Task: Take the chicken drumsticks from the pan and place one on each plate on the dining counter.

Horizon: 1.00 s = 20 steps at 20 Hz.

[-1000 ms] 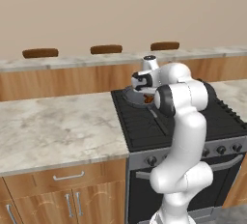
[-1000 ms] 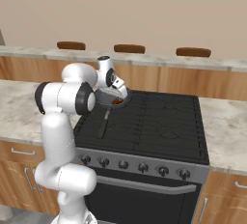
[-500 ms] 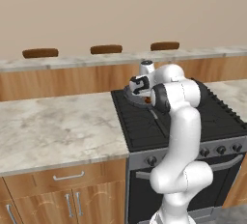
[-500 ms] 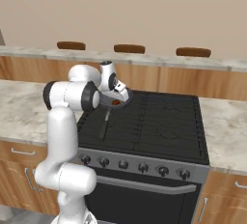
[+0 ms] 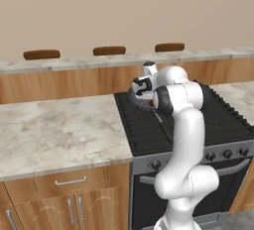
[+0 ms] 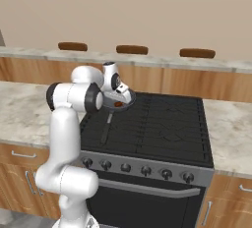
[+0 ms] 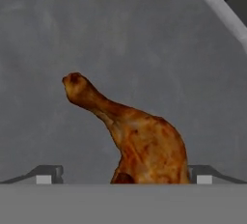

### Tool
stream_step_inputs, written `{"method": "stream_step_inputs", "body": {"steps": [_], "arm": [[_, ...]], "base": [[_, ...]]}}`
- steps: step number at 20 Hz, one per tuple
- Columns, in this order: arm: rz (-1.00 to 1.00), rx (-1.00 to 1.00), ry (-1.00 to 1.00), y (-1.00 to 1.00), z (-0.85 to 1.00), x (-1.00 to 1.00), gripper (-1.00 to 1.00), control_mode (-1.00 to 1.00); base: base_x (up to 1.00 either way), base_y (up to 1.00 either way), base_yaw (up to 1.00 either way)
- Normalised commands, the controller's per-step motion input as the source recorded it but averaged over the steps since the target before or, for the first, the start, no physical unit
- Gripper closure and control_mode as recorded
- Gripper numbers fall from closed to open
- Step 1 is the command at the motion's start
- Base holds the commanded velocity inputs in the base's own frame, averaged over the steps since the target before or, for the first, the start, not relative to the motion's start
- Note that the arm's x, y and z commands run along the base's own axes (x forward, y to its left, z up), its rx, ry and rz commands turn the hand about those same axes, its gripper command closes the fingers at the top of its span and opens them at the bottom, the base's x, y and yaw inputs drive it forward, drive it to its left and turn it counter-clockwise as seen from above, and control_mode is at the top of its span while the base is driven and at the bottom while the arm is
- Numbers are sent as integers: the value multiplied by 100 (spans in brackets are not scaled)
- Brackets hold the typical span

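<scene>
Behind the black stove runs the dining counter, wood-panelled under a stone top. On the stove's rear left burner sits the pan, handle toward the front edge. Above the pan hangs the gripper, jaws spread wide, one fingertip either side of a chicken drumstick lying on the pan floor, not clamped.

drumstick: glossy reddish-brown, golden patches | pan: dark grey | stove: black | counter: mottled beige-grey stone, wood fronts
</scene>
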Motion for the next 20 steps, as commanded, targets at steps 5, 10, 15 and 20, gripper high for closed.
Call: {"method": "stream_step_inputs", "body": {"steps": [5, 10, 15, 20], "arm": [[-22, -4, 32, 20, -100, -15, -100, -100], [-30, 0, 33, 15, -100, -44, 100, -100], [-33, 0, 3, -8, -100, -100, 100, -100], [-21, -5, -34, 0, -92, -79, 100, -100]], "base": [[0, 0, 0], [0, 0, 0], [0, 0, 0], [0, 0, 0]]}}
